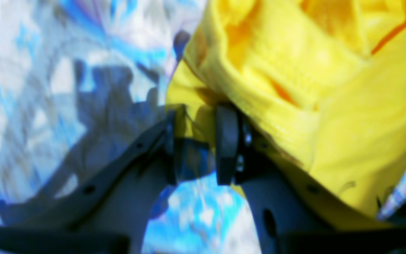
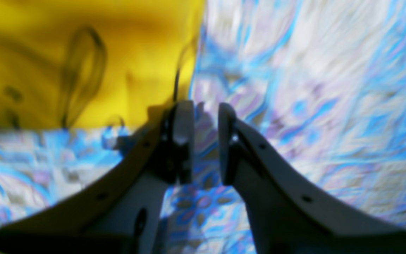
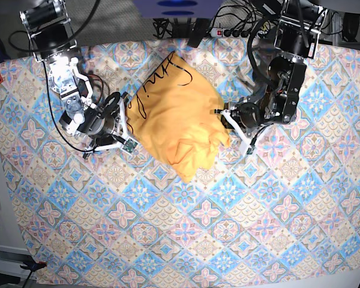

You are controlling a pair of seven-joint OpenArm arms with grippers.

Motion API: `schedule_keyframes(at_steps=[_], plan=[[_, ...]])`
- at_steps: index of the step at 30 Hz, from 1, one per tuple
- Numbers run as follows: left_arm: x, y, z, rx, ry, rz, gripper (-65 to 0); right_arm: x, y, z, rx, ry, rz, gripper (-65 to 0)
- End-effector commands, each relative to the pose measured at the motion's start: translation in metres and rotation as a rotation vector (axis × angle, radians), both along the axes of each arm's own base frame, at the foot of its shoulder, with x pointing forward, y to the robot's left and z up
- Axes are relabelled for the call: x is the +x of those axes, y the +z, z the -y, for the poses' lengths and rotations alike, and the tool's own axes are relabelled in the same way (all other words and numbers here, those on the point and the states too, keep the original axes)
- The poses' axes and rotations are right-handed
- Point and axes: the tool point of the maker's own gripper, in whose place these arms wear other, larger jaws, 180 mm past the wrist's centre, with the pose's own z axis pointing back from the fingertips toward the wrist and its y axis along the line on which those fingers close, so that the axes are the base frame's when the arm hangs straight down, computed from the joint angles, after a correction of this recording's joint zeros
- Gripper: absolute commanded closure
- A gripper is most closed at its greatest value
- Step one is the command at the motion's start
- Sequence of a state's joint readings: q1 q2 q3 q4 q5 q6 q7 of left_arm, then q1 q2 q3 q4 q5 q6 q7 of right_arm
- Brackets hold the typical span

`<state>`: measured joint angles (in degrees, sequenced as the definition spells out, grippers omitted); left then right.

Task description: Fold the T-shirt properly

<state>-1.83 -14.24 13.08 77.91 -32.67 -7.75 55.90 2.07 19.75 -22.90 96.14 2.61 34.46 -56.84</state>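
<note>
The yellow-orange T-shirt [image 3: 174, 120] lies crumpled on the middle of the table, with black cursive lettering [image 3: 145, 90] on its far left part. My left gripper [image 3: 224, 123] is at the shirt's bunched right edge. In the left wrist view the gripper [image 1: 199, 121] has a fold of the shirt [image 1: 294, 88] just beyond its narrow jaws. My right gripper [image 3: 123, 119] is at the shirt's left edge. In the right wrist view the gripper [image 2: 204, 118] stands slightly apart with only patterned cloth showing in the gap, and the shirt [image 2: 48, 53] is just beyond its left finger.
A blue-pink tile-patterned cloth [image 3: 168, 240] covers the whole table and shows under both grippers, in the left wrist view [image 1: 30, 88] and the right wrist view [image 2: 312, 88]. Cables and a power strip [image 3: 228, 30] lie along the far edge. Both wrist views are blurred.
</note>
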Motion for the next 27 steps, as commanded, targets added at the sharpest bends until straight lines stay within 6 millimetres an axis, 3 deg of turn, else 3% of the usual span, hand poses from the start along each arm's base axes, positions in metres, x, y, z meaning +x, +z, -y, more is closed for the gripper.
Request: schedule_keyframes(at_steps=[1, 4, 10, 15, 20, 27], plan=[[0.017, 0.004, -0.007, 0.036, 0.010, 0.047, -13.7, 0.016, 0.024, -0.006, 0.027, 0.013, 0.081, -11.7], [0.037, 0.005, -0.005, 0.059, 0.004, 0.095, -13.7, 0.022, 0.050, -0.018, 0.051, 0.044, 0.156, -11.7], [0.055, 0.014, -0.008, 0.087, 0.005, 0.137, -13.7, 0.024, 0.063, -0.043, 0.148, 0.081, 0.213, -11.7], [0.038, 0.010, -0.023, 0.091, 0.045, 0.089, -13.6, 0.036, 0.078, -0.065, 0.194, 0.134, 0.264, -11.7], [0.019, 0.029, -0.047, 0.082, 0.133, 0.140, -13.6, 0.060, 0.090, -0.092, 0.232, 0.155, 0.285, -11.8], [-0.020, 0.033, -0.044, 0.079, 0.122, 0.125, -13.6, 0.097, 0.101, -0.111, 0.216, 0.200, 0.308, -12.0]])
